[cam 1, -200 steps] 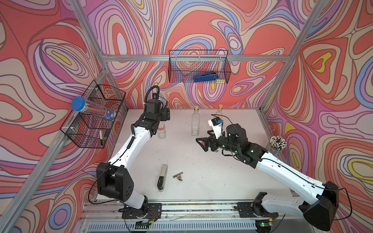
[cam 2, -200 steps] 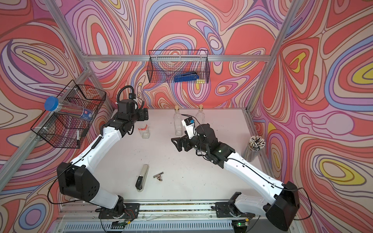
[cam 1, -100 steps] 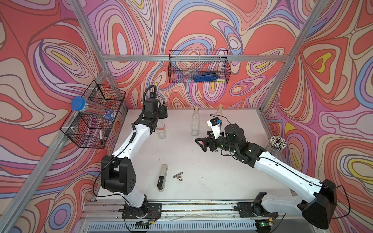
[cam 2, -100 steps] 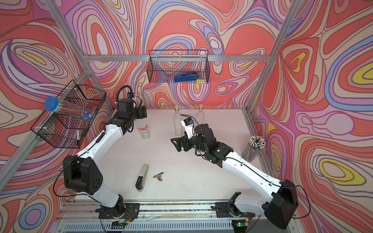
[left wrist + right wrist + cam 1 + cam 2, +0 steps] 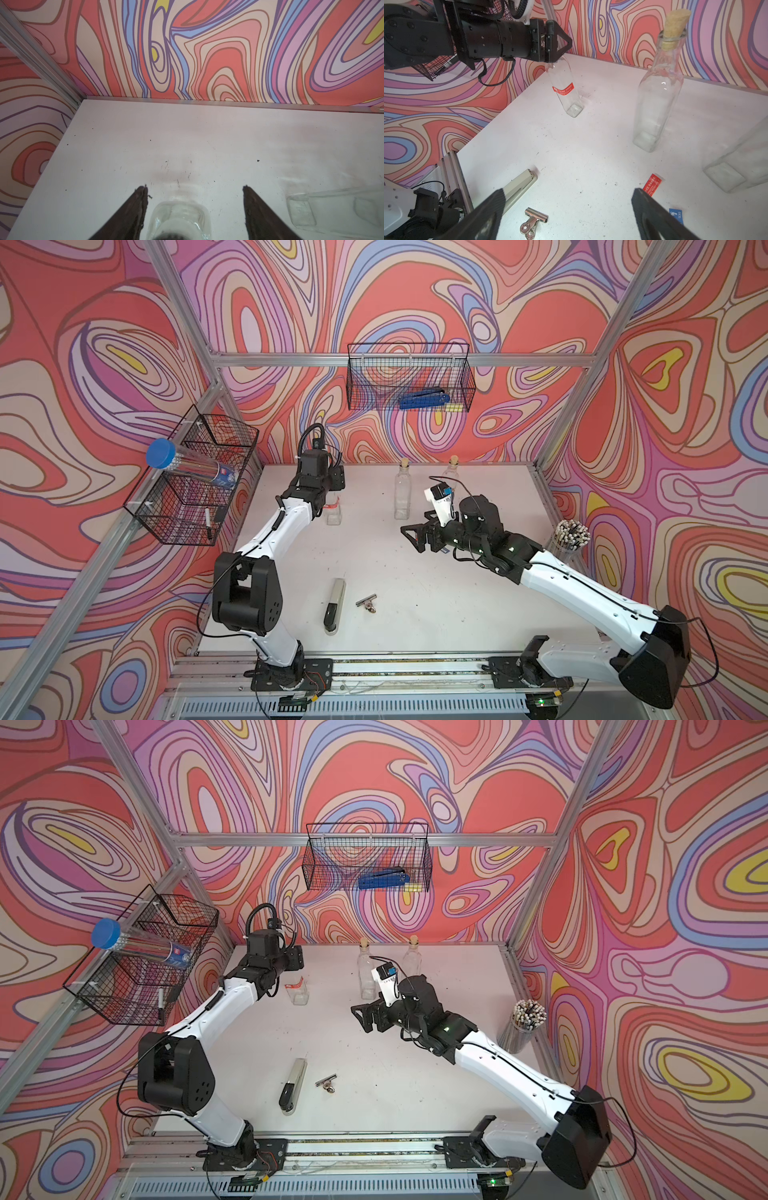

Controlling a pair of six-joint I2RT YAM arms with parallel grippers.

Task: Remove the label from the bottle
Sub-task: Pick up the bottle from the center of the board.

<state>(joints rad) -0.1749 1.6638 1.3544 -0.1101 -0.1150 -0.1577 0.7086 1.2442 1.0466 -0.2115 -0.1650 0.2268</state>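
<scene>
L jaws part-open, bottle [image 5: 179,216] top between them, gaps either side, no grip. R jaws wide open, empty, above tabletop [image 5: 591,145].

Binder clip [image 5: 366,600] near, perhaps, stapler [image 5: 335,605].

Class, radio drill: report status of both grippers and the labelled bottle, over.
Left gripper open, straddling top of labelled bottle, gaps both sides. Right gripper open, empty. Red label on the glass. Corked bottle stands apart.

Both arms have white links [image 5: 286,526], black joints [image 5: 245,593], looping black cables [image 5: 306,432].
</scene>
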